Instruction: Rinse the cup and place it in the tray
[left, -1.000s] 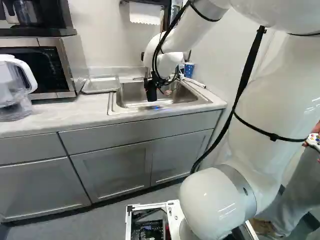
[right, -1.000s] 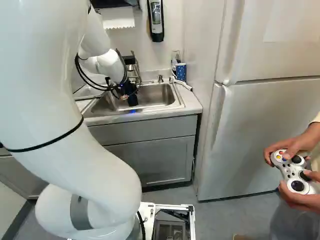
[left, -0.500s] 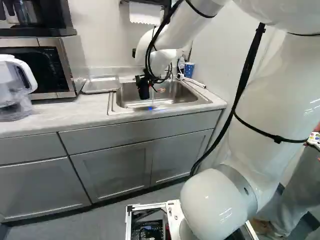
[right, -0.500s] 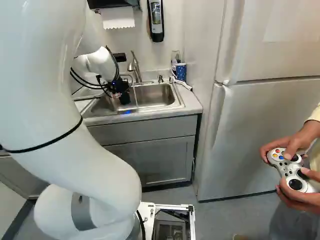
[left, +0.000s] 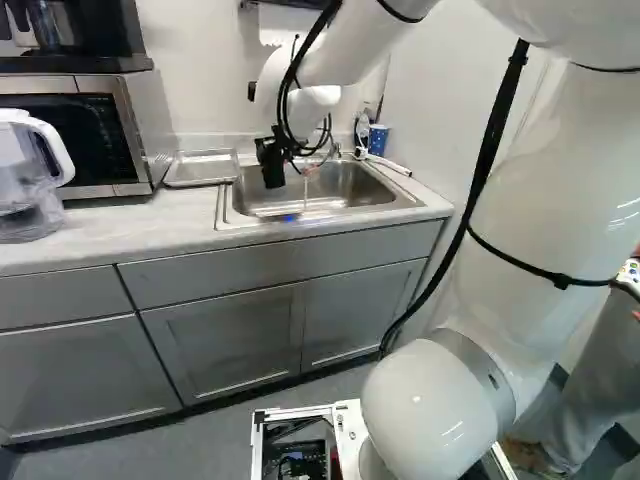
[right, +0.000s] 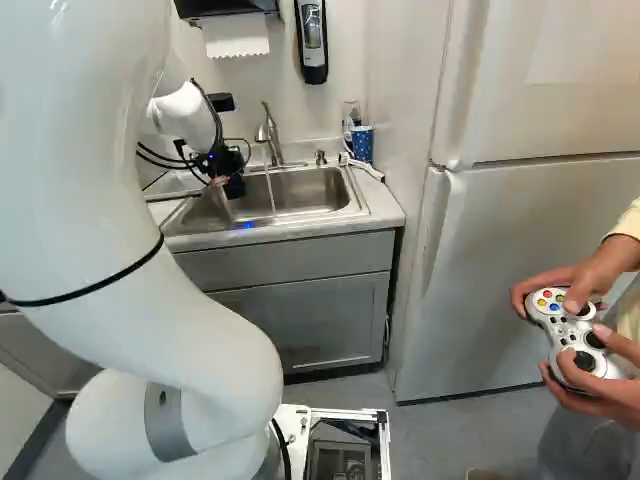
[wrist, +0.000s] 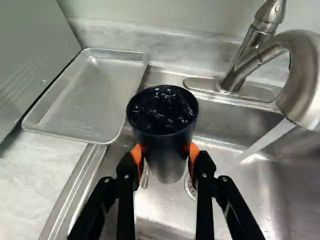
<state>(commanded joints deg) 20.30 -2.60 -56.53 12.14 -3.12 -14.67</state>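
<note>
Gripper (wrist: 166, 151) has cup (wrist: 161, 142) clamped, clear of the stream (wrist: 267, 141). I reckon rinse is ending; drain it, then tray (wrist: 92, 95).

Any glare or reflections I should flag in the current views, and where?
Left base view: small bright highlights on the arm's glossy white shell. Right base view: soft sheen on the refrigerator door. Wrist view: strong glare on the sink floor near the running water, plus glints inside the dark cup.
</note>
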